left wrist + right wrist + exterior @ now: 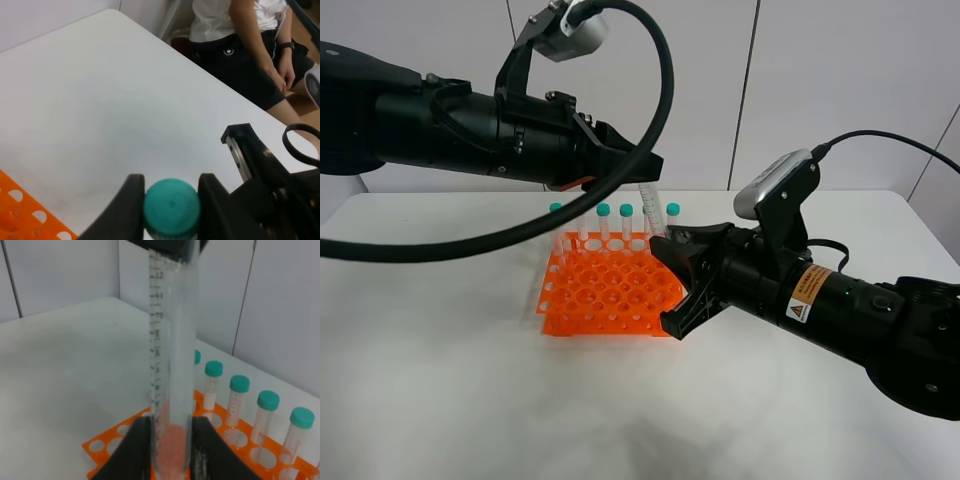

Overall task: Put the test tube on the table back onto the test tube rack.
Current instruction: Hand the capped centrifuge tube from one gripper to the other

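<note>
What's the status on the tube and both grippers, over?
Left gripper shut on tube, top end. Right gripper flanks its lower end, grip unclear. Tube near upright by back row of rack, not seated. Racked tubes close beside.

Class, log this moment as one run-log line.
left gripper shut on test tube at cap | right gripper flanks its lower end | rack below

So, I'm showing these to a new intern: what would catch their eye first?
The orange rack mid-table, with teal-capped tubes along its back row. Over it one tube hangs upright, its cap pinched in the left gripper, while the right gripper flanks its lower part. In the left wrist view, a person sits beyond the table edge.
</note>
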